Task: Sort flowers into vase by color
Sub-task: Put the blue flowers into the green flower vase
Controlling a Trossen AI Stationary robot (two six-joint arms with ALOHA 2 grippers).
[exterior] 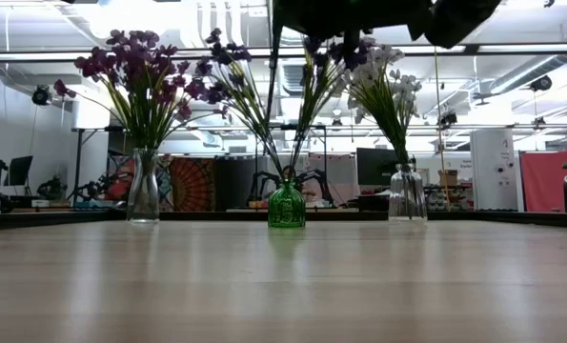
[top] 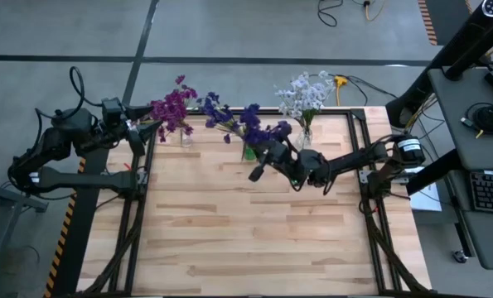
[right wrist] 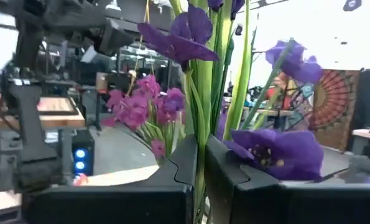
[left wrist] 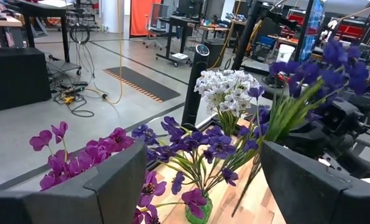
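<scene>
Above the green vase (top: 248, 153), the right gripper (right wrist: 200, 163) pinched a dark blue-violet sprig (right wrist: 204, 81). The left gripper (left wrist: 197, 180) waited spread beside the magenta flowers (top: 173, 108).

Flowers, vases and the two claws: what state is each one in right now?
Magenta flowers: standing in the clear vase.
Blue-violet flowers: in the green vase; one sprig pinched above it.
White flowers: standing in the clear bottle.
Right gripper: shut on the sprig.
Left gripper: open, empty.
</scene>
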